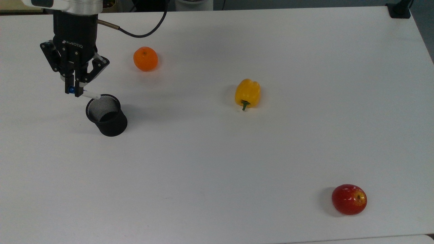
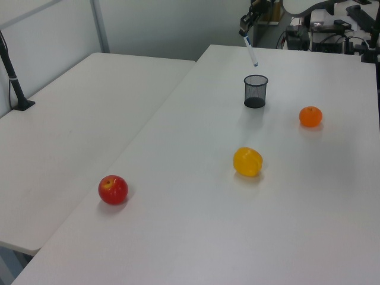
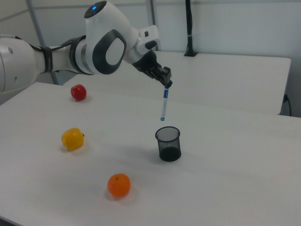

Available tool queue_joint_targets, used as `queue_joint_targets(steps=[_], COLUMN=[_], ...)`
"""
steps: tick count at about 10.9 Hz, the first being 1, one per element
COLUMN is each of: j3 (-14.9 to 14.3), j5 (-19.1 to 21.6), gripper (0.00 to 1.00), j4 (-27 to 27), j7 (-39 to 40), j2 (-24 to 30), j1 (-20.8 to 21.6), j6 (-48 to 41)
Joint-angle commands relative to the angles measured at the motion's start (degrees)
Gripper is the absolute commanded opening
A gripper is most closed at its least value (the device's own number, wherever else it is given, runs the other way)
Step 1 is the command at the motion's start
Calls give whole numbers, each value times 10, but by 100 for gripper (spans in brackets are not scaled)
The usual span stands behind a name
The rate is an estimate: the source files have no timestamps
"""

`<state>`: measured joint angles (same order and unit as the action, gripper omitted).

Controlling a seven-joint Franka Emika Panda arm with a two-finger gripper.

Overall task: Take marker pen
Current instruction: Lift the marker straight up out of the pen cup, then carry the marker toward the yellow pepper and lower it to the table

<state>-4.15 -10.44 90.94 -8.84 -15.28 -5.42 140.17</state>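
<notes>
Top view: end effector (image 1: 75, 90) pinching marker pen (image 1: 89, 96) at blue cap end, white barrel angled toward rim of black mesh cup (image 1: 106, 115); most of pen foreshortened and hard to read here. Orange (image 1: 145, 58), yellow pepper (image 1: 248, 94), red apple (image 1: 349, 199) loose on white counter (image 1: 237, 162), well apart from cup. Left view: end effector (image 2: 244, 34) at top edge, arm cut off; marker pen (image 2: 252, 52) hanging tilted, lower tip clear above mesh cup (image 2: 256, 91). Right view: end effector (image 3: 166, 84) pressed together on top end of marker pen (image 3: 163, 104), barrel near upright, blue tip clear above cup (image 3: 168, 143), touching nothing. Likely light, stiff, smooth plastic, so prone to swing or slip when gripped at 1 end; firmer hold nearer mid-barrel. Contact of finger pads on cap too small to make out.
</notes>
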Motion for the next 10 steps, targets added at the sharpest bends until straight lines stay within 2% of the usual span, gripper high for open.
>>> queue_joint_targets(steps=[1,3,4,8,10], j3=[7,12,25,90,96], j5=[-3,-2,5,44,55], gripper=[11,11,11,11,12], j4=[20,20,20,22,25], j7=[-16,-16,-15,-9,-9], j2=[31,45,47,53,50], j1=[43,80,93,97,114], j6=[-93,-190,-237,-373,-399])
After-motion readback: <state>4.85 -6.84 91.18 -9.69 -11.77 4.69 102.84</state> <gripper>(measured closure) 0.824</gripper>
